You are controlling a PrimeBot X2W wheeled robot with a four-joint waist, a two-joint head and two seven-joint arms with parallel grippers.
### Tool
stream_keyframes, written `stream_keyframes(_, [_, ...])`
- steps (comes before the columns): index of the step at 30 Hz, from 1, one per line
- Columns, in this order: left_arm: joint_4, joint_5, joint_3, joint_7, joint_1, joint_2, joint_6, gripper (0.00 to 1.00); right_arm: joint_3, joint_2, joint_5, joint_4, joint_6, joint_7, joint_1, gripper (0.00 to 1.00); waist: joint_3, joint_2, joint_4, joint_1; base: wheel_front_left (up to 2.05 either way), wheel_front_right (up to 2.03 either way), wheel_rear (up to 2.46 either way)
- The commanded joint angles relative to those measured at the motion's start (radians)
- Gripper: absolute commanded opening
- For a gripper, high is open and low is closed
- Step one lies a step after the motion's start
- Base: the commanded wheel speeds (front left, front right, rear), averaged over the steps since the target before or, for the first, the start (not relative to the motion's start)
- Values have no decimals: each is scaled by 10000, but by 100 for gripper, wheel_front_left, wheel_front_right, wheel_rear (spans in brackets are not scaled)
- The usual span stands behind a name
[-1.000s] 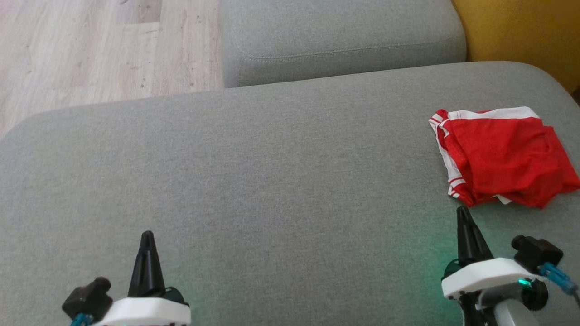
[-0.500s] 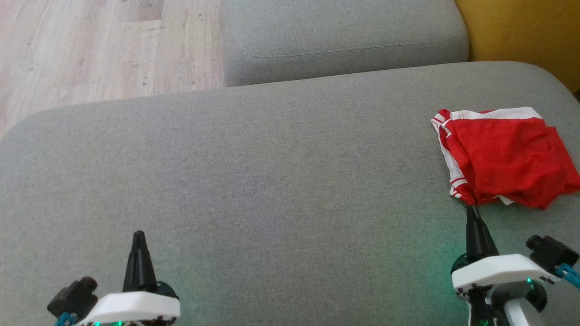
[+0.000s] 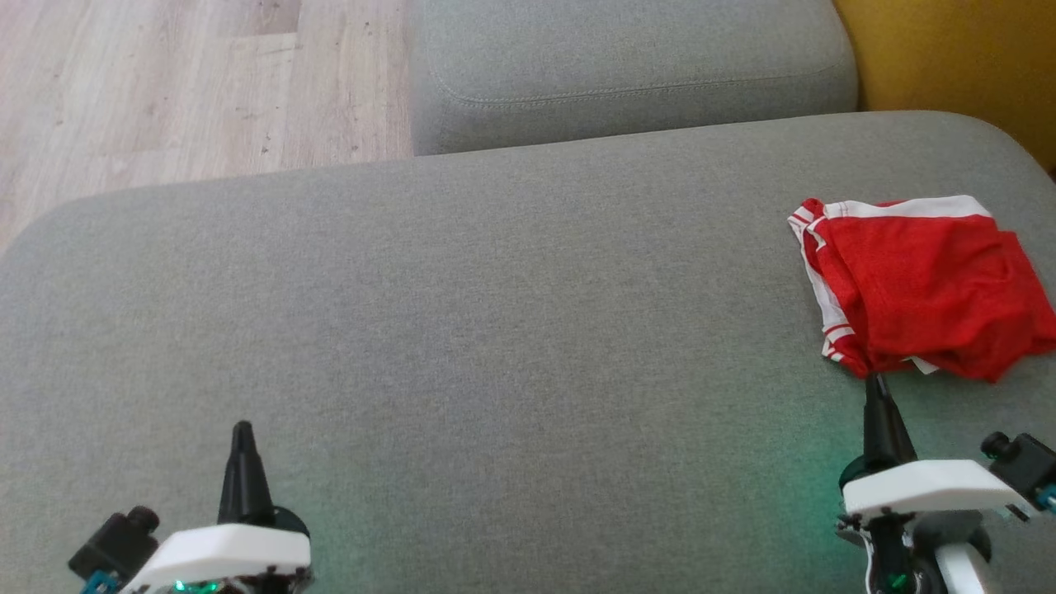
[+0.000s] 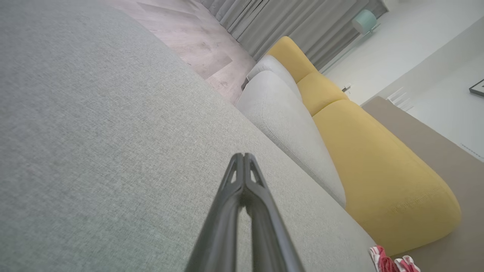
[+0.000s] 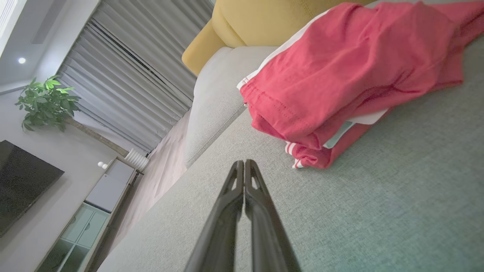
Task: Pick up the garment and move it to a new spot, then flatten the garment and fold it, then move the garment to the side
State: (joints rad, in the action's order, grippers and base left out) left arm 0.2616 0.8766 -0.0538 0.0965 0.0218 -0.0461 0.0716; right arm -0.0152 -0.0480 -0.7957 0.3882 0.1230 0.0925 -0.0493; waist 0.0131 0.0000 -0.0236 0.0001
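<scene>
Grey sofa seat [image 3: 495, 330], red garment [image 3: 924, 289] folded at right; right claw [image 3: 878, 379] pinched together, tip at, perhaps touching, its hem; left claw [image 3: 242, 427] likewise, well apart.

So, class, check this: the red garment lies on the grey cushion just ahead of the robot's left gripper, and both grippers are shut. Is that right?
No. The red garment lies just ahead of the right gripper, not the left gripper, as the head view shows. It does lie on the grey cushion, and both grippers are shut.
</scene>
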Motion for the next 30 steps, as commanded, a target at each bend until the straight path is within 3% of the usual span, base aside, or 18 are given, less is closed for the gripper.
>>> stream_keyframes(1, [-277,206,295,-40,-583,-19,57,0,17,-31,-242,-410,37,-49,-491,0,-2,0,3,-1,0,0,0])
stream_keyframes(30, [-227,3258,886,-922,-890,-28,286,0,-413,-27,-3624,-849,54,-911,-532,0,-70,0,103,-1,0,0,0])
